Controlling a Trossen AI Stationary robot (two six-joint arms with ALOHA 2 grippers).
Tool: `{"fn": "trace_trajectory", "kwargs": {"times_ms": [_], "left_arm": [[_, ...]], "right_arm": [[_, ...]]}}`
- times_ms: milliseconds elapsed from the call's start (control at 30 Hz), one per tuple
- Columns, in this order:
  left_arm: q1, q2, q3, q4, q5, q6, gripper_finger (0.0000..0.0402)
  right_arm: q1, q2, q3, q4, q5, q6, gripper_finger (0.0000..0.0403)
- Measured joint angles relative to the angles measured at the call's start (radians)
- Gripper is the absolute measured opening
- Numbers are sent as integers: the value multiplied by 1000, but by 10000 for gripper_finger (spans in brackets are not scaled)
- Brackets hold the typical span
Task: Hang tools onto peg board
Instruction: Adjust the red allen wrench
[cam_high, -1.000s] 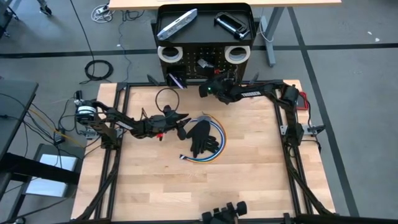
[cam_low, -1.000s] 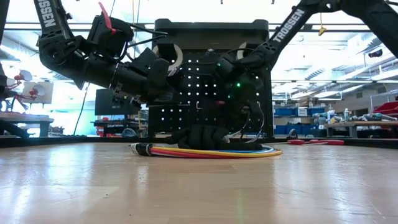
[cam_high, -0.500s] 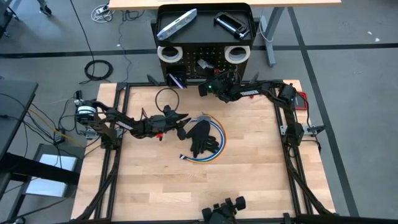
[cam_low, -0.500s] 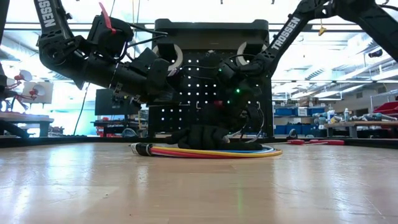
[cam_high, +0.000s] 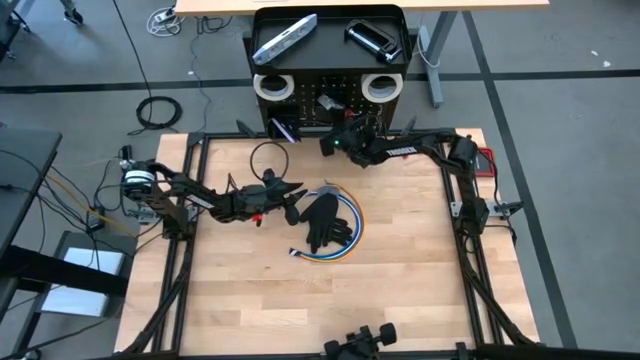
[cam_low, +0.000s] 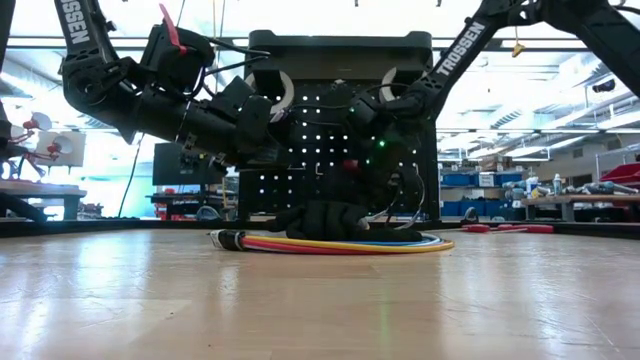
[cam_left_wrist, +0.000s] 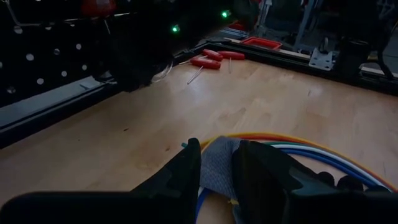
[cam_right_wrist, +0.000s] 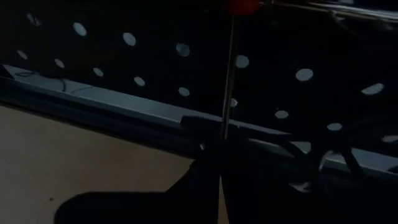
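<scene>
The black peg board (cam_high: 330, 100) stands at the table's far edge. On its tray top lie a silver flat bar (cam_high: 284, 38) and a black clamp (cam_high: 372, 38), with two white tape rolls (cam_high: 272, 86) below. My right gripper (cam_high: 340, 140) is close against the board's face (cam_right_wrist: 124, 37), shut on a red-handled screwdriver (cam_right_wrist: 239, 6). My left gripper (cam_high: 292, 203) hovers low at mid-table, open. Its fingers (cam_left_wrist: 186, 171) stand beside the grey cuff (cam_left_wrist: 217, 163) of a black glove (cam_high: 325, 220); whether they touch it I cannot tell. My right gripper pinches the screwdriver's thin metal shaft (cam_right_wrist: 225, 112) between its two fingers, well below the red handle. The screwdriver has not been lifted, and its handle end is close in front of the board's holes. The fingers themselves hide the lower end of the shaft.
The glove lies on a flat coil of coloured cables (cam_high: 345, 240) at the table's middle. More red-handled tools (cam_left_wrist: 211, 59) lie on the wood by the far right corner. A thin black wire loop (cam_high: 265, 155) stands up from my left gripper's wrist. The near half of the table is bare wood.
My right gripper has closed on the screwdriver and hovers there.
</scene>
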Motion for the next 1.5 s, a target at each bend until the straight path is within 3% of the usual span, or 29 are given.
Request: {"fn": "trace_trajectory", "kwargs": {"times_ms": [300, 767, 1100, 1333, 1500], "left_arm": [[0, 0, 0, 0, 0, 0, 120], [0, 0, 0, 1, 2, 0, 119], [0, 0, 0, 1, 3, 0, 119], [0, 0, 0, 1, 4, 0, 119], [0, 0, 0, 1, 4, 0, 119]], "right_arm": [[35, -29, 1, -30, 61, 1, 10], [35, -46, 0, -138, 110, 139, 10], [-41, -47, 0, -143, -82, 179, 21], [-44, -47, 0, -141, -93, 178, 22], [-44, -47, 0, -142, -113, 170, 55]]}}
